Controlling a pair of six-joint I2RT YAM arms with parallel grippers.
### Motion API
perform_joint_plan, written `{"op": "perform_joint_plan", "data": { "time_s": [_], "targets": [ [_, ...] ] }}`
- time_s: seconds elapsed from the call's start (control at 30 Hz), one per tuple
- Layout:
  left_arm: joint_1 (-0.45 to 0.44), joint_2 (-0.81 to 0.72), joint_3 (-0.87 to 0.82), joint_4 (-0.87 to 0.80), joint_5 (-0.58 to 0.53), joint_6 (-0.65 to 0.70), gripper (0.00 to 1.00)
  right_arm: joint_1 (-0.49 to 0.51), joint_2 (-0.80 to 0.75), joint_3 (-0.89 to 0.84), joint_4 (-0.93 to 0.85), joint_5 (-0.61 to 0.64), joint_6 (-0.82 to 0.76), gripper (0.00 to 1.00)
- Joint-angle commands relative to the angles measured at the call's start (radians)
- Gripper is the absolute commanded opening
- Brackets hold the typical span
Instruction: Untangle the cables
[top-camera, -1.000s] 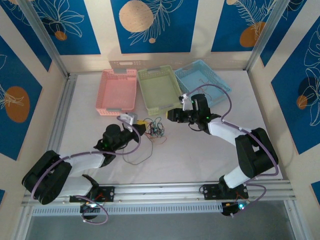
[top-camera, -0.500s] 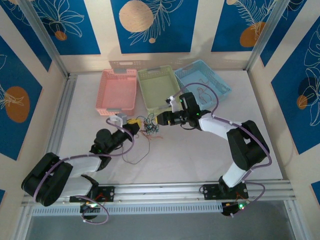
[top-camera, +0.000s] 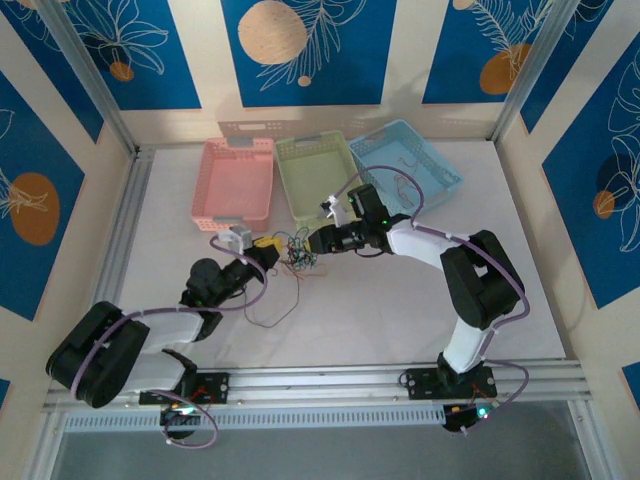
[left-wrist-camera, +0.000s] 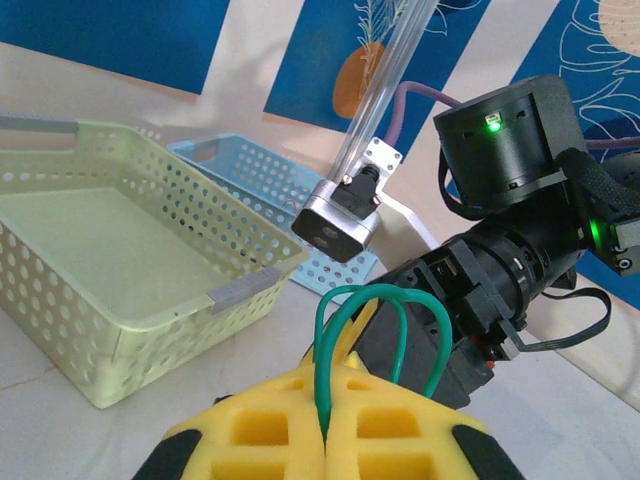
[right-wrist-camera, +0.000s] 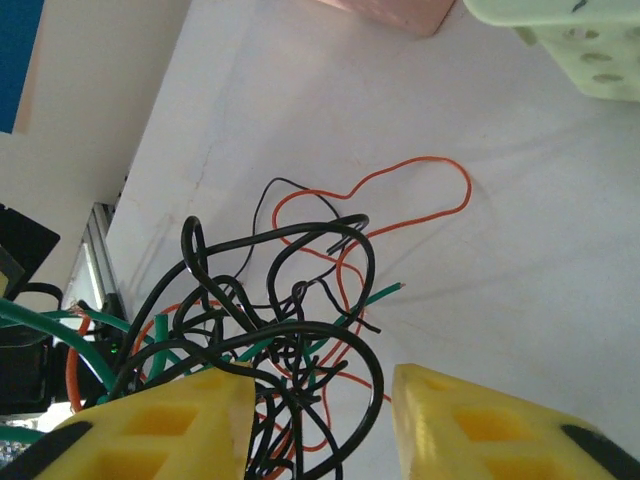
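Note:
The cables (top-camera: 299, 251) lie as one tangle of thin black, green and orange wires on the white table between my two grippers. My left gripper (top-camera: 268, 246) sits at the tangle's left side; in the left wrist view its yellow fingers (left-wrist-camera: 255, 425) are shut on a green cable loop (left-wrist-camera: 328, 335). My right gripper (top-camera: 320, 240) reaches in from the right. Its jaws stand open (right-wrist-camera: 320, 405), with black loops of the tangle (right-wrist-camera: 285, 320) between the yellow fingers (right-wrist-camera: 170, 425). An orange cable (right-wrist-camera: 425, 200) trails across the table beyond.
Three baskets stand behind the tangle: pink (top-camera: 238, 180), green (top-camera: 318, 175) and blue (top-camera: 405, 160). The green basket (left-wrist-camera: 100, 260) lies close on the left in the left wrist view. A thin dark wire loop (top-camera: 272, 318) trails toward the near edge.
My right gripper has moved left to the tangle, its jaws now around the black loops. The left gripper shifted slightly left with the green cable, then held still.

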Motion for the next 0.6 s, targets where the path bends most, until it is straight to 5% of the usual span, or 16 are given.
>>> {"op": "perform_joint_plan", "data": {
  "time_s": [0.0,0.17,0.3,0.57],
  "targets": [
    [0.014,0.004,-0.001,0.070,0.023,-0.016,0.00,0.009,0.011,0.029,-0.027,-0.037,-0.019,0.31],
    [0.016,0.001,-0.005,0.064,0.012,-0.017,0.00,0.006,-0.024,0.004,-0.012,0.034,-0.018,0.01],
    [0.018,-0.021,-0.011,0.017,-0.057,-0.012,0.00,-0.032,-0.117,-0.084,0.057,0.202,0.031,0.00],
    [0.031,-0.214,-0.065,-0.243,-0.416,-0.013,0.00,-0.236,-0.288,-0.254,0.030,0.607,0.277,0.00]
  ]
}}
